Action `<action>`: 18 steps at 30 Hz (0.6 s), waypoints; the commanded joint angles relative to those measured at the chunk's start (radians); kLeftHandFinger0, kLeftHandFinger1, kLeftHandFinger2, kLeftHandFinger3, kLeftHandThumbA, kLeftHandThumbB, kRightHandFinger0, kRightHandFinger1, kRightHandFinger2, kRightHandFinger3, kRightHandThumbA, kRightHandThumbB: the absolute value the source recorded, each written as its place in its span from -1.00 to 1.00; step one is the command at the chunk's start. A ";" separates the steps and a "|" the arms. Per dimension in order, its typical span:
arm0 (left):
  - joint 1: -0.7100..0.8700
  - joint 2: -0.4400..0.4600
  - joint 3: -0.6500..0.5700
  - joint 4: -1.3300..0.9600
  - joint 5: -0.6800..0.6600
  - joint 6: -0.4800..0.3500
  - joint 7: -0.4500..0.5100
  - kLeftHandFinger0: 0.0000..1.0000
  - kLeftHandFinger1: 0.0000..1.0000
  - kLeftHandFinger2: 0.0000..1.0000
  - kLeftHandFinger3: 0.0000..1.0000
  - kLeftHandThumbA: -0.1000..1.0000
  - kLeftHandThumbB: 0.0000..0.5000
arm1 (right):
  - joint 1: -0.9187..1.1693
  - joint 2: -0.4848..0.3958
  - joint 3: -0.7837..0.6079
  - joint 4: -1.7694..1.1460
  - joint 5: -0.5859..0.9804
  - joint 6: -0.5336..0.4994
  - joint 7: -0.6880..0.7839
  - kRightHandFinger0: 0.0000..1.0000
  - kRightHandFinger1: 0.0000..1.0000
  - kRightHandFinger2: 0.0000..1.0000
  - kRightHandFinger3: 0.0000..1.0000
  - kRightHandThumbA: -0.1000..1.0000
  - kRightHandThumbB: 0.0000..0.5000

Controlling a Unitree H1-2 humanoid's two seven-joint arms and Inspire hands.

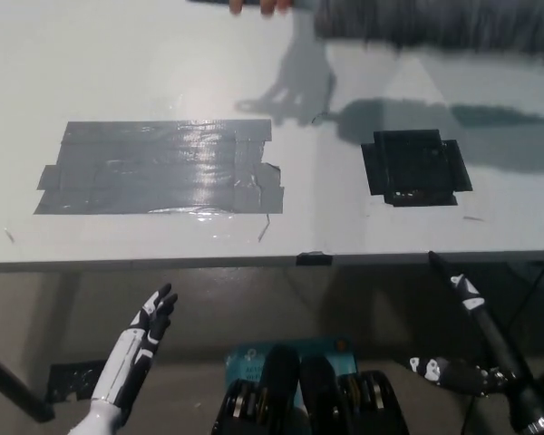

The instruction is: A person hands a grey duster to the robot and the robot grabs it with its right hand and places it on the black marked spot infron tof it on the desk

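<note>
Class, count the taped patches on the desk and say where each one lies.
2: the large grey tape patch on the desk's left, the smaller black marked spot on its right.

The work surface is a pale grey-white desk (145, 63) whose front edge runs across the frame just below mid-height. A large rectangular patch of glossy grey tape (159, 168) lies flat on its left half, built from overlapping strips with ragged ends. To the right, well apart from it, lies a smaller square black marked spot (415, 168) of black tape. A small black tab (314, 259) sits at the front edge.
</note>
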State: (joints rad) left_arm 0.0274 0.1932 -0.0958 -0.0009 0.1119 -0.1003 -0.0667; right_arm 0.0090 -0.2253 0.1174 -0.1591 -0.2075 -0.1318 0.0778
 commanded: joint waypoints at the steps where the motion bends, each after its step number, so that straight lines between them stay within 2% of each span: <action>1: 0.019 0.003 -0.002 -0.017 0.000 -0.050 -0.011 1.00 1.00 1.00 1.00 0.97 -0.33 | 0.018 0.023 -0.043 -0.181 -0.132 -0.070 -0.084 1.00 1.00 1.00 1.00 1.00 0.30; 6: 0.044 0.008 -0.009 -0.026 0.014 -0.041 -0.014 1.00 1.00 1.00 1.00 0.98 -0.33 | -0.018 0.049 -0.069 -0.388 -0.338 0.014 -0.069 1.00 1.00 1.00 1.00 1.00 0.32; 8: 0.049 0.008 -0.011 -0.024 0.017 -0.049 -0.013 1.00 1.00 1.00 1.00 0.99 -0.35 | -0.079 0.051 -0.081 -0.458 -0.451 0.046 -0.041 1.00 1.00 1.00 1.00 1.00 0.40; 10: 0.055 0.008 -0.010 -0.020 0.015 -0.052 -0.012 1.00 1.00 1.00 1.00 0.99 -0.34 | -0.141 0.055 -0.083 -0.493 -0.502 0.084 -0.004 1.00 1.00 1.00 1.00 1.00 0.56; 12: 0.058 0.008 -0.008 -0.017 0.013 -0.058 -0.011 1.00 1.00 1.00 1.00 0.98 -0.34 | -0.210 0.054 -0.080 -0.513 -0.545 0.134 0.046 1.00 1.00 1.00 1.00 0.98 0.63; 14: 0.056 0.008 -0.008 -0.006 0.011 -0.072 -0.011 1.00 1.00 1.00 1.00 0.98 -0.32 | -0.296 0.041 -0.072 -0.493 -0.618 0.182 0.099 1.00 1.00 1.00 1.00 0.99 0.72; 18: 0.057 0.010 -0.009 -0.011 0.009 -0.070 -0.014 1.00 1.00 1.00 1.00 0.98 -0.31 | -0.408 0.024 -0.042 -0.389 -0.687 0.207 0.121 1.00 1.00 1.00 1.00 1.00 0.84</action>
State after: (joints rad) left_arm 0.0755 0.1932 -0.1011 0.0049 0.1122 -0.1031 -0.0704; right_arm -0.1921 -0.1850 0.0721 -0.5242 -0.5762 -0.0545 0.0937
